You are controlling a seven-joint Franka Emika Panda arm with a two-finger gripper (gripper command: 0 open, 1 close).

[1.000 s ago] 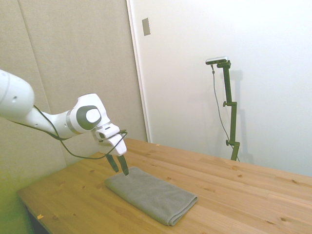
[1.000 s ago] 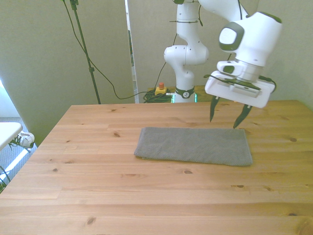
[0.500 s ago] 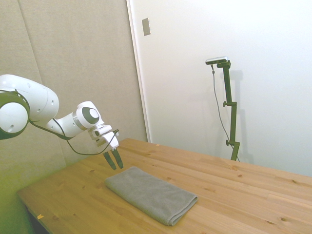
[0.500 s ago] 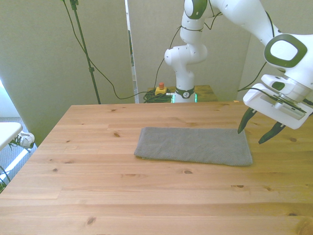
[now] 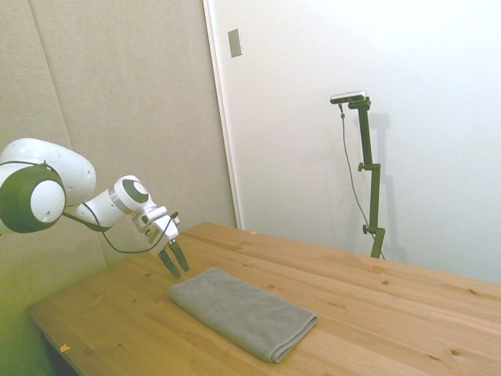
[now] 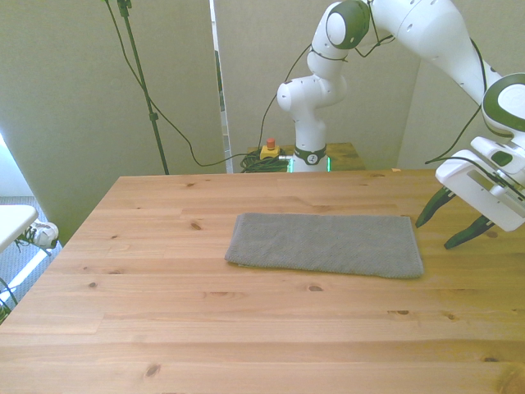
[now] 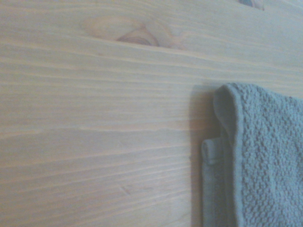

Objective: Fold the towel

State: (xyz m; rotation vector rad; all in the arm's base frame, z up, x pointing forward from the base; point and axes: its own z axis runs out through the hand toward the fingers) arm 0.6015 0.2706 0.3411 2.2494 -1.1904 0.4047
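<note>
1. Side view: since a second ago the gripper (image 5: 174, 264) has drawn back from above the towel (image 5: 243, 312)'s near-arm end and now hangs just off that end, low over the table (image 5: 391, 305). Its jaws are parted and hold nothing. The towel lies flat, just beyond the fingertips, untouched by them.

2. Front view: from over the towel (image 6: 325, 245)'s short edge, the gripper (image 6: 449, 230) has slid outward, past that edge, toward the front view's right. It is now beside the towel, not above it, with the jaws spread and empty; the short edge sits near the inner fingertip, apart from it. The cloth has not shifted (same outline as before).

3. Wrist view: bare table (image 7: 94, 118) fills most of the picture, with the towel (image 7: 255, 161)'s hemmed corner and the edge of its lower folded layer showing at one side.

4. What it means: no grasp has been made, so the fold is not begun. The move outward looks like lining up on the short edge from outside; the next step would likely be to come down on that hem, pinch it, and carry it over.
</note>
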